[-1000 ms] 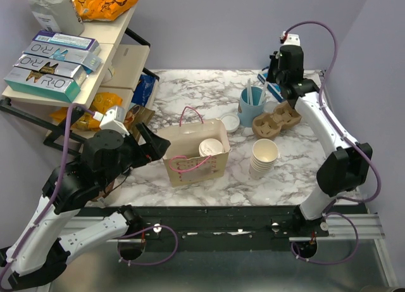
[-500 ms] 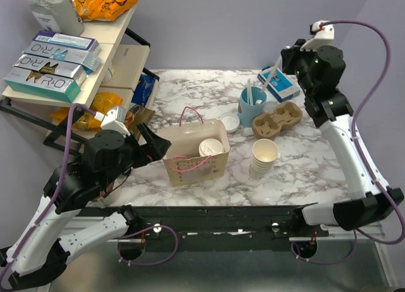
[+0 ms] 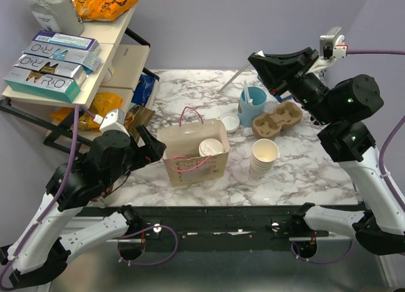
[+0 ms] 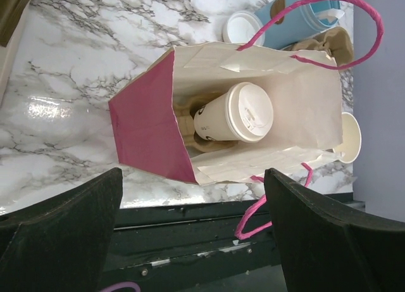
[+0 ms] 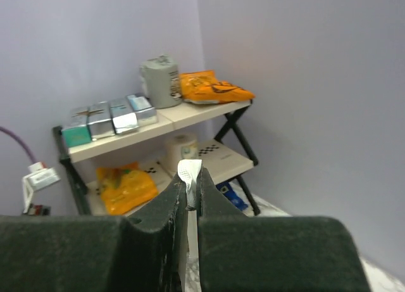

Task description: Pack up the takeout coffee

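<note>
At the near edge of the marble table, my left gripper hovers with its jaws spread wide, just left of a paper bag with pink cord handles. The bag stands open, and the takeout coffee sits inside it, white lid on, dark lettering on its side, lodged in a brown cardboard holder at the bottom. To the right of the bag rises a stack of lidless paper cups. Beyond them lie a loose white lid, a cardboard cup carrier and a light-blue mug holding white sticks. Above the far right corner, my right gripper is raised high, jaws pressed together on a thin white stick. At far left, a shelf carries boxes and snack bags.
</note>
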Robot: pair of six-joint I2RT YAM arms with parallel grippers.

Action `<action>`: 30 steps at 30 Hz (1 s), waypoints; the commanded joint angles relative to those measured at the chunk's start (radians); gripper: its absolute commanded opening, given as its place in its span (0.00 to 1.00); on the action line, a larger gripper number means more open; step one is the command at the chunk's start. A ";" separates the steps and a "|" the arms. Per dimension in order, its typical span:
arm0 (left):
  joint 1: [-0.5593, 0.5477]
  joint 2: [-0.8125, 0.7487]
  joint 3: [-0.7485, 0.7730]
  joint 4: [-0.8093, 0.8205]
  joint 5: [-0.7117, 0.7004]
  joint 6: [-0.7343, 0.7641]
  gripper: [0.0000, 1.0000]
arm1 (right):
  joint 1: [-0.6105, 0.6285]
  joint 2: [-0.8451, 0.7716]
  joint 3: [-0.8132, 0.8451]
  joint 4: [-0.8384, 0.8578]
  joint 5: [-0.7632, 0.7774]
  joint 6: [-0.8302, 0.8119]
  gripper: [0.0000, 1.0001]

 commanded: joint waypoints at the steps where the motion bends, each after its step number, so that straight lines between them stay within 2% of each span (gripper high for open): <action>1: -0.005 -0.016 -0.002 -0.033 -0.051 -0.024 0.99 | 0.117 0.052 0.012 0.085 -0.106 0.008 0.06; 8: -0.005 -0.026 -0.033 -0.044 -0.062 -0.029 0.99 | 0.355 0.187 -0.005 0.083 -0.005 -0.134 0.06; 15: -0.004 -0.039 -0.056 -0.047 -0.062 -0.029 0.99 | 0.427 0.265 -0.114 0.206 0.092 -0.214 0.06; 20: -0.005 -0.048 -0.066 -0.049 -0.053 -0.032 0.99 | 0.451 0.335 -0.134 0.217 0.110 -0.205 0.11; 24: -0.004 -0.063 -0.068 -0.048 -0.056 -0.030 0.99 | 0.462 0.359 -0.149 0.209 0.120 -0.185 0.23; 25: -0.004 -0.066 -0.066 -0.048 -0.057 -0.030 0.99 | 0.462 0.359 -0.142 0.201 0.118 -0.176 0.39; 27: -0.005 -0.074 -0.065 -0.050 -0.056 -0.026 0.99 | 0.464 0.357 -0.134 0.171 0.103 -0.168 0.53; 28: -0.005 -0.076 -0.063 -0.049 -0.056 -0.026 0.99 | 0.464 0.351 -0.126 0.165 0.098 -0.159 0.65; 30: -0.004 -0.079 -0.071 -0.035 -0.045 -0.016 0.99 | 0.464 0.340 -0.123 0.148 0.098 -0.150 0.74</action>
